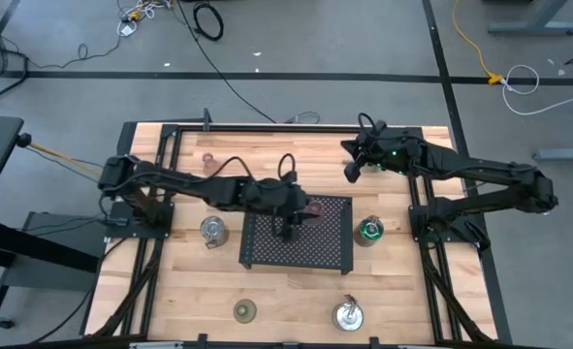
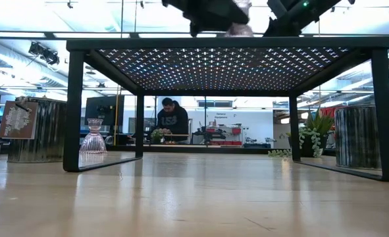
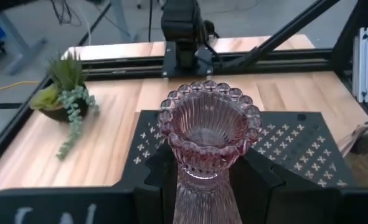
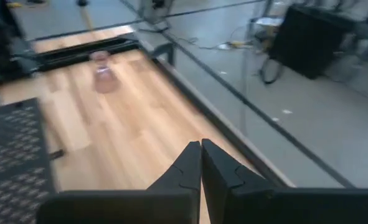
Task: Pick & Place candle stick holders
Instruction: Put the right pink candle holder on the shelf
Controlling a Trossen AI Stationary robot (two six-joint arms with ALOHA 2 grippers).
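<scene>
A pink candle stick holder [image 3: 207,146] is clamped upright in the left end effector [image 1: 291,225], held directly above the black tray [image 1: 315,254] at the counter's [image 1: 393,291] middle. The right end effector [image 4: 201,163] is kept pressed together, idle near the far edge.

Two dark, near-black jointed arms, left arm [image 1: 184,184] and right arm [image 1: 480,184] – slim tubular links, bulkier joint housings, black cables looping loose above the left arm's wrist. Small green light glows on the right arm's wrist. Right gripper [image 4: 200,163] fingers are matte black, angular, notched on the inner edges – wide black crossbar behind them.
</scene>
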